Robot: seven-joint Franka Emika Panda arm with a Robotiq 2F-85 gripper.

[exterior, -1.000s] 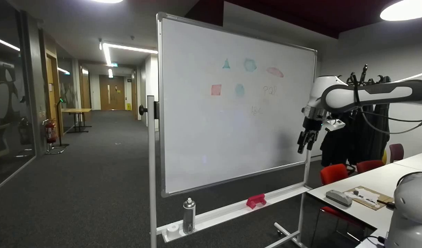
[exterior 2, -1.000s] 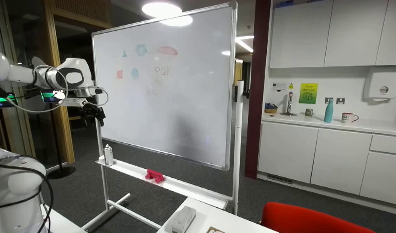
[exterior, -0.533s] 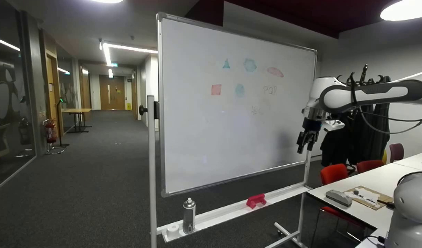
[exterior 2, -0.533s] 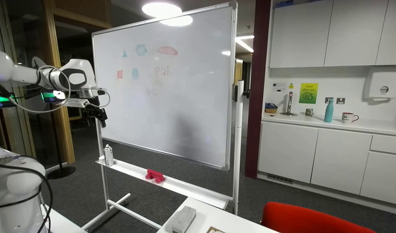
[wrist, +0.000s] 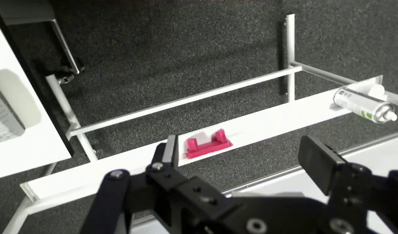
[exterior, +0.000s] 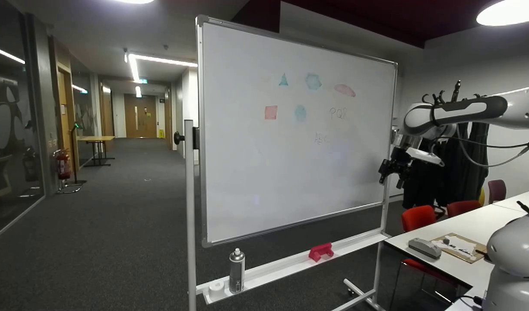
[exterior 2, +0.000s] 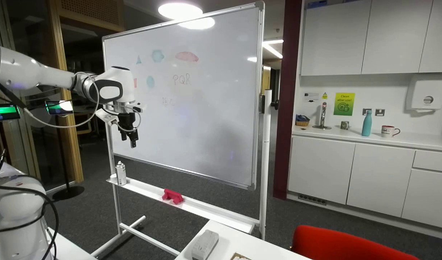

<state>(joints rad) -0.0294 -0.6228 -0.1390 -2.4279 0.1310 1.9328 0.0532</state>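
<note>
Dark carpet runs off behind a white board on a stand, in an exterior view, the board bearing pale shapes and letters. My arm reaches in there from the right edge, nearly level, then bends down at the wrist, so that my gripper hangs, pointing down, near the board's far edge. Coats hang behind it, and red chairs stand along a desk where a grey box lies. Below the board runs a tray, with a spray can upright near its close end and a red bracket further along, lower than my gripper. In an exterior view my arm comes from the left, wrist straight down before the board, hiding part of a pink square; past the stand, well apart, a counter holds a bottle and a mug. In the wrist view my fingers are spread wide, gripping nothing, and the red bracket shows between their tips, on the tray beneath. The board's lower edge crosses behind them, the spray can stands off to the right, and the desk's corner juts in at the left. How far my gripper stands off the board I cannot tell.
</note>
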